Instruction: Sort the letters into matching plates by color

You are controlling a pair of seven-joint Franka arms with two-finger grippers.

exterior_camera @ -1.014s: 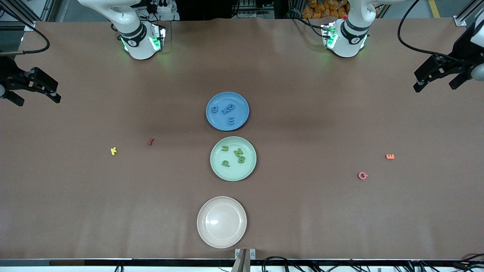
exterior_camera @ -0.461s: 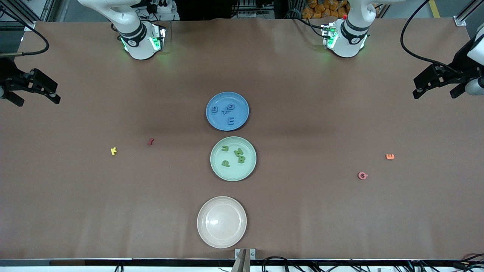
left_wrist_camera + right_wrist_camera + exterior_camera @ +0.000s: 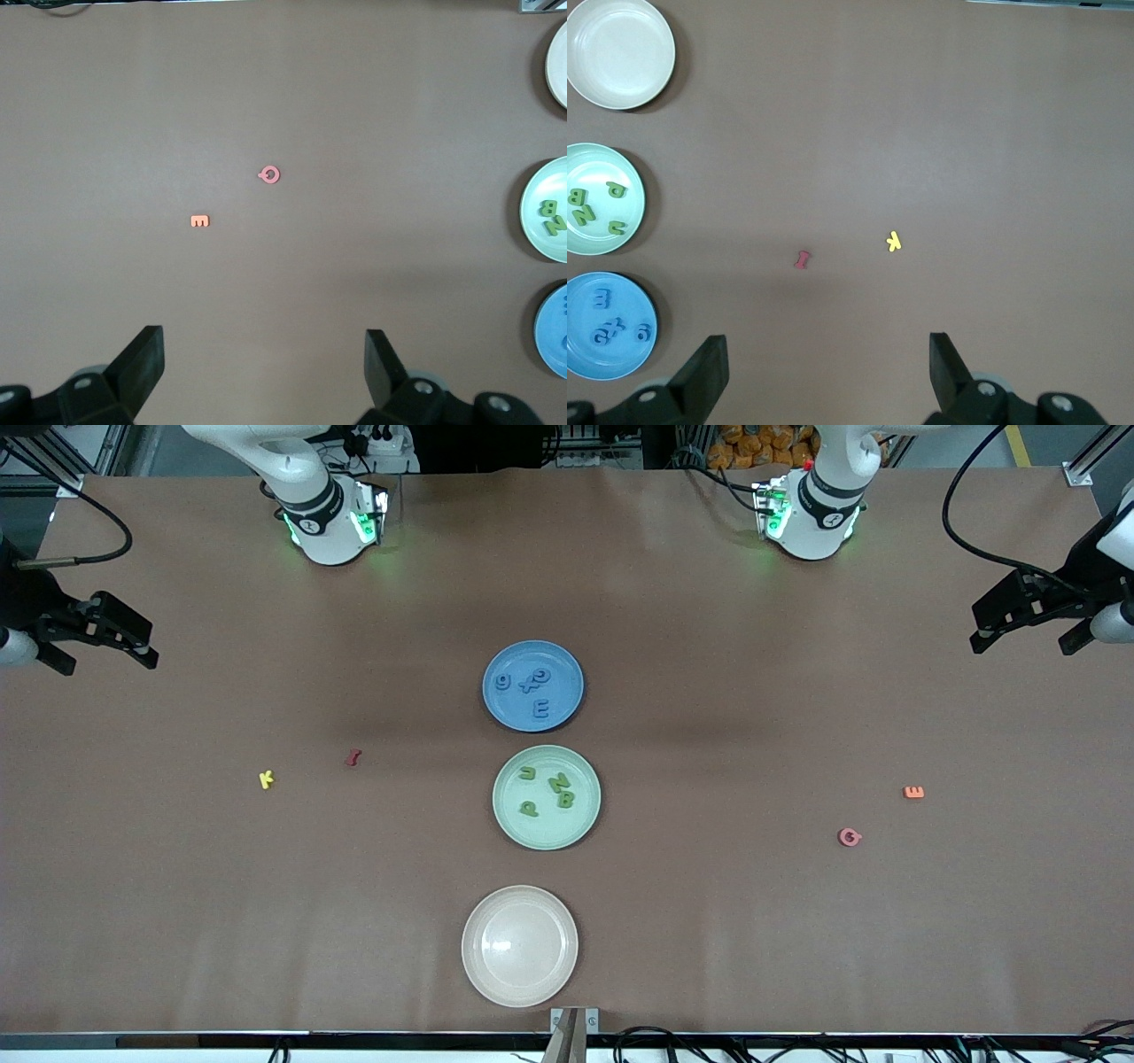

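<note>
Nearest to the front camera I see the cream plate (image 3: 519,946), with nothing in it. Farther from the camera comes the green plate (image 3: 547,797), and the four green letters (image 3: 547,789) lie inside it. Farther again, just beside it, is the blue plate (image 3: 532,685) with the four blue letters (image 3: 530,689) in it. Toward the left arm's end of the table, the pink letter (image 3: 850,837) and the orange E (image 3: 913,792) lie on the bare table (image 3: 709,921), near each other. Toward the right arm's end, the yellow K (image 3: 266,779) and the red letter (image 3: 353,758) lie also on the table. My left gripper (image 3: 1028,618) hangs over its end of the table with the jaws apart, holding nothing. My right gripper (image 3: 96,642) hangs over its own end, jaws apart too, holding nothing.
</note>
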